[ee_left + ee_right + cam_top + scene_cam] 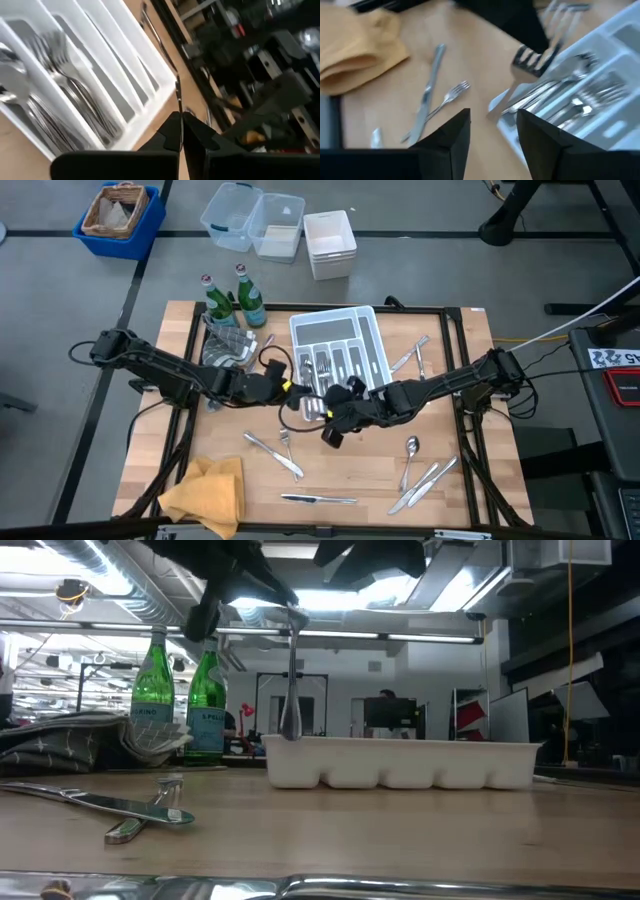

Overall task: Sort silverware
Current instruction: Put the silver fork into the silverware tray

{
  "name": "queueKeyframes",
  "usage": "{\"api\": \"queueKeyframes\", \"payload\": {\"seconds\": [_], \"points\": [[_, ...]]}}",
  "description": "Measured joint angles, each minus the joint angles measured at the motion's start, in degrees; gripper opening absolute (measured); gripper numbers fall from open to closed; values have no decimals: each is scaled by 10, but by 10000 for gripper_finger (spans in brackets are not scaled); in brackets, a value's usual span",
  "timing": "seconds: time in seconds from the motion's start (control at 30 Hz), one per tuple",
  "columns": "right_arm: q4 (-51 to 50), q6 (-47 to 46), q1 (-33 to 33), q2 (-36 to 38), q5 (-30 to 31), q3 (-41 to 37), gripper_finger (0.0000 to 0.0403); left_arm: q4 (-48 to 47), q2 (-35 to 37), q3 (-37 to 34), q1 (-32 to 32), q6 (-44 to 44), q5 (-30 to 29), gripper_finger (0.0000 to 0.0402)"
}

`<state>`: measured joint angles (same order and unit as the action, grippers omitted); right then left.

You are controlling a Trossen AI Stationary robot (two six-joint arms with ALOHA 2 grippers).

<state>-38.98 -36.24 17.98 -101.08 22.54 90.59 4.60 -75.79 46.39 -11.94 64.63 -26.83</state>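
White tray [372, 330] holds forks [325, 367] and spoons [12, 75].

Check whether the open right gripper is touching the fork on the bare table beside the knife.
Apart. The right wrist view shows the right gripper open, with bare table between its fingers and the fork lying next to the knife.

Tray [378, 340] at counter [340, 480] centre rear; forks and spoons [330, 368] lie in its compartments. Two bottles [232, 300] stand left of tray, crumpled cloth [228, 348] before them. Folded cloth [205, 492] at front-left corner. Loose silverware: front centre [275, 450], front right [420, 475], right of tray [412, 355].
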Motion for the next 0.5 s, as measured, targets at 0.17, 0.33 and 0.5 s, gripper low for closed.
{"api": "queueKeyframes", "payload": {"seconds": [0.17,0.33,0.5], "points": [[0,-2,0,0,118,0,146,6,0,0,0,27,-74,1],[0,5,0,-1,208,0,135,14,0,0,0,101,-156,1],[0,7,0,-1,242,0,134,32,0,0,0,169,-186,1]]}}
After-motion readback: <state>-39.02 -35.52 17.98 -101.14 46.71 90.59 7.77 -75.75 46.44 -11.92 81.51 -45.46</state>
